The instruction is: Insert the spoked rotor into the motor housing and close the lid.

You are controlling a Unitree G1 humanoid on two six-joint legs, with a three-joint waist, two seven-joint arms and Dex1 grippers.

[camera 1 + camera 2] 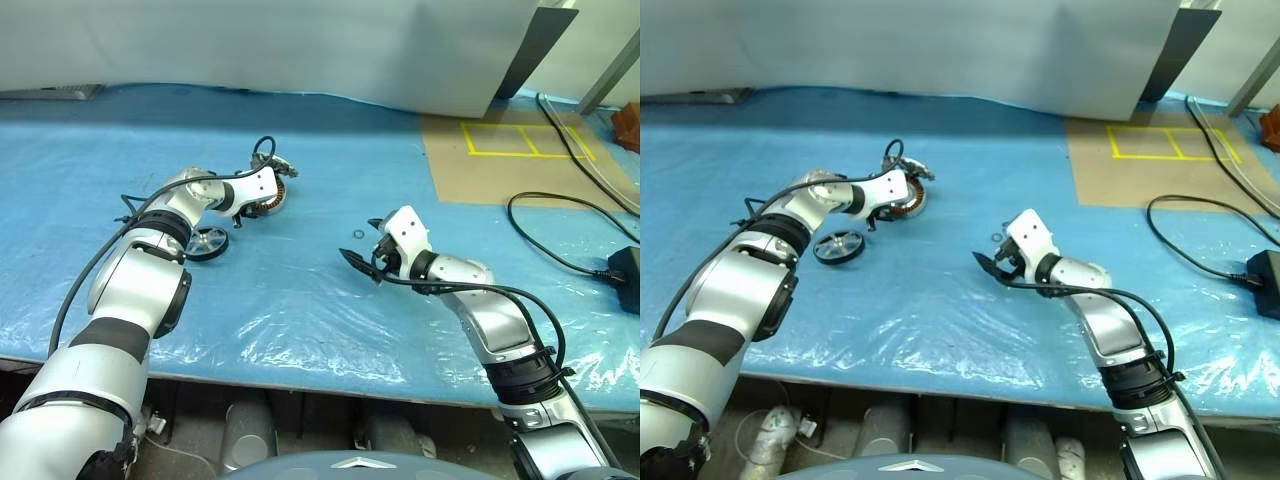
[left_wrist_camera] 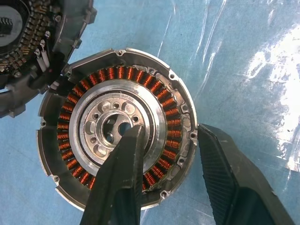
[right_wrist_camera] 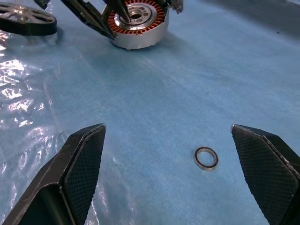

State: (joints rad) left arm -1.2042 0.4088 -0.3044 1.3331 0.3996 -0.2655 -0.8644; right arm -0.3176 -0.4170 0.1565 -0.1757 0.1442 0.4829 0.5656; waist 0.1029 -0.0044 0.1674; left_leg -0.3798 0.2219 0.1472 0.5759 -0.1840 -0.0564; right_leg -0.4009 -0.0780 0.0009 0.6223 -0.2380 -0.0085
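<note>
my left hand [image 2: 166, 187] straddles the wall of the motor housing [image 2: 117, 126], one finger inside over the grey hub, the other outside the rim, jaws part closed with a gap showing, so i can't tell whether it grips. my right hand [image 3: 168, 173] hangs wide open and empty, a small ring [image 3: 206, 158] on the tabletop [image 1: 330, 300] between its fingers. the spoked rotor [image 1: 839, 246] lies just nearer to me than my left hand. i'd pinch the wall firmly to steady it, keeping the inner finger clear of the copper windings.

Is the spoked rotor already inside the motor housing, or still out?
Out. The spoked rotor lies on the blue sheet beside the motor housing, whose copper windings and hub are uncovered.
</note>
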